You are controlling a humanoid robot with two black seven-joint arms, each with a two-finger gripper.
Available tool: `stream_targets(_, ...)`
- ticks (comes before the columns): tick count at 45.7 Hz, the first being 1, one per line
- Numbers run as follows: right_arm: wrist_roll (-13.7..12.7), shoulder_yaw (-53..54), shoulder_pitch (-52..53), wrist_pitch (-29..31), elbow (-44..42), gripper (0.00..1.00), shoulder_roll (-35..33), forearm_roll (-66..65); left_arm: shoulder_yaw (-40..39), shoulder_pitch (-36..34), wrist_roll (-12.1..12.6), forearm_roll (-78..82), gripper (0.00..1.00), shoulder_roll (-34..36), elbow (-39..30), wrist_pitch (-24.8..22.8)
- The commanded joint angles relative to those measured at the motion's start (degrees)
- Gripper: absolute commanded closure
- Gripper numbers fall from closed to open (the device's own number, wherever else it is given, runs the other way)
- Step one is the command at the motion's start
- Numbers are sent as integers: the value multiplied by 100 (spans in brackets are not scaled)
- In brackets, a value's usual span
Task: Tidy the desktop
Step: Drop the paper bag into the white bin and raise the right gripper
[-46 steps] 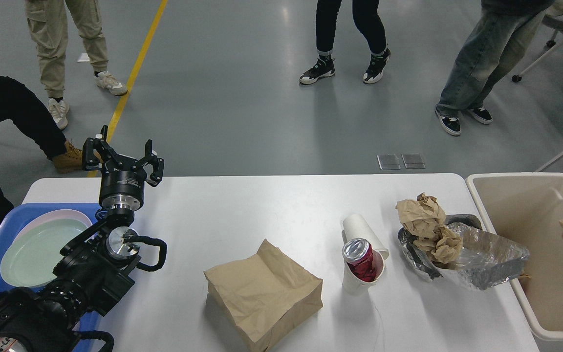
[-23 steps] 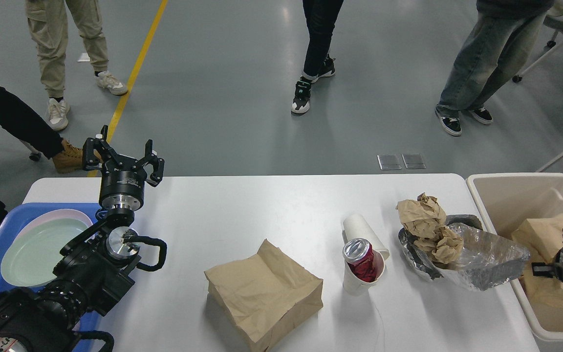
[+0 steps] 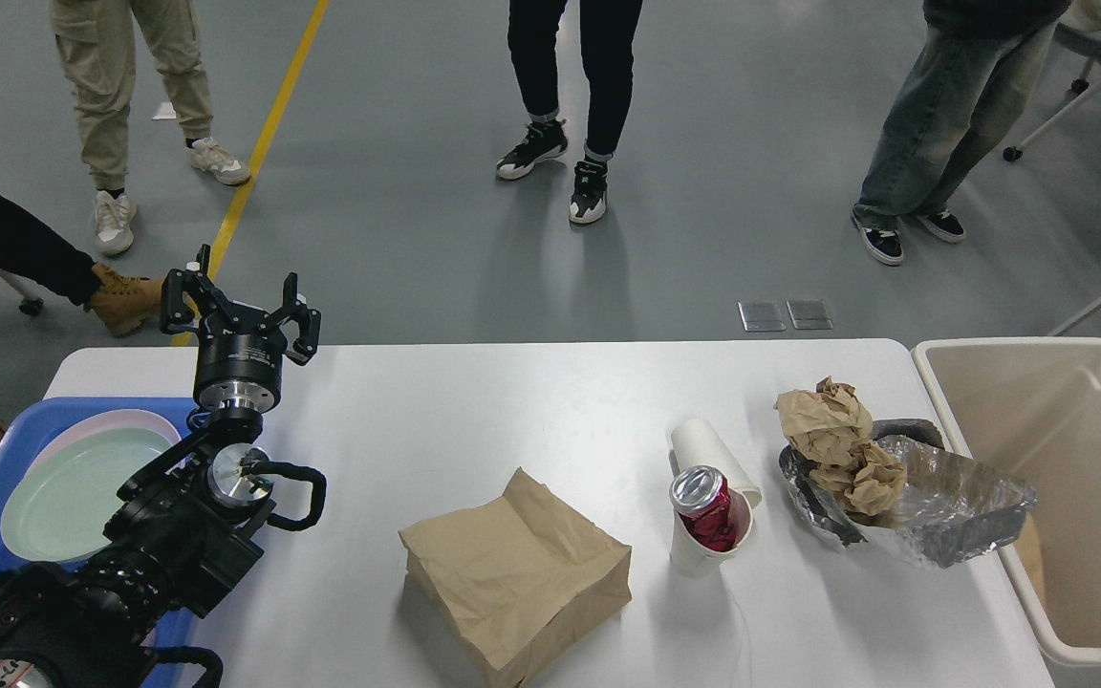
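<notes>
My left gripper [image 3: 241, 308] is raised over the desktop's [image 3: 474, 420] far left edge, fingers apart, empty. Only a small dark piece shows at the right edge, over the beige bin [image 3: 1009, 355]; its state I cannot tell. The desktop carries a brown paper bag [image 3: 516, 571], a red can [image 3: 706, 512] in a white cup [image 3: 694, 559], and a foil tray [image 3: 952, 506]. No writing legible.

Left claw [image 3: 241, 308] raised level, fingers spread; right arm barely visible at edge.

Matt white desktop [image 3: 531, 411] (crinkly foil tray [image 3: 961, 502])
</notes>
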Motion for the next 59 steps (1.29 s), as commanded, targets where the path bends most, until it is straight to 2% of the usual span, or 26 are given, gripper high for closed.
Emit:
stream_targets(1, -1, -432, 1277, 632, 504, 0, -82, -31, 0, 0, 0, -1, 4, 0, 0, 3)
stream_targets(9, -1, -609, 2903, 1818, 971, 0, 84, -31, 0, 0, 0, -1, 4, 0, 0, 3)
stream_targets(19, -1, -627, 4450, 3918, 1093, 0, 726, -31, 0, 0, 0, -1, 4, 0, 0, 3)
stream_targets(26, 26, -416, 5470, 3936, 1480, 0, 1156, -14, 0, 0, 0, -1, 4, 0, 0, 3)
stream_targets(34, 34, 392, 6183, 3936, 1831, 0, 1315, -5, 0, 0, 0, -1, 4, 0, 0, 3)
stream_targets(43, 34, 1359, 6447, 3936, 1999, 0, 1368, 48, 0, 0, 0, -1, 4, 0, 0, 3)
stream_targets(52, 43, 1693, 6491, 3936, 2376, 0, 1368, 83, 0, 0, 0, -1, 4, 0, 0, 3)
stream_targets(56, 34, 1755, 6491, 3936, 2894, 0, 1368, 381, 0, 0, 0, -1, 4, 0, 0, 3)
stream_targets(59, 34, 1746, 6526, 3936, 3640, 0, 1412, 549, 0, 0, 0, -1, 4, 0, 0, 3)
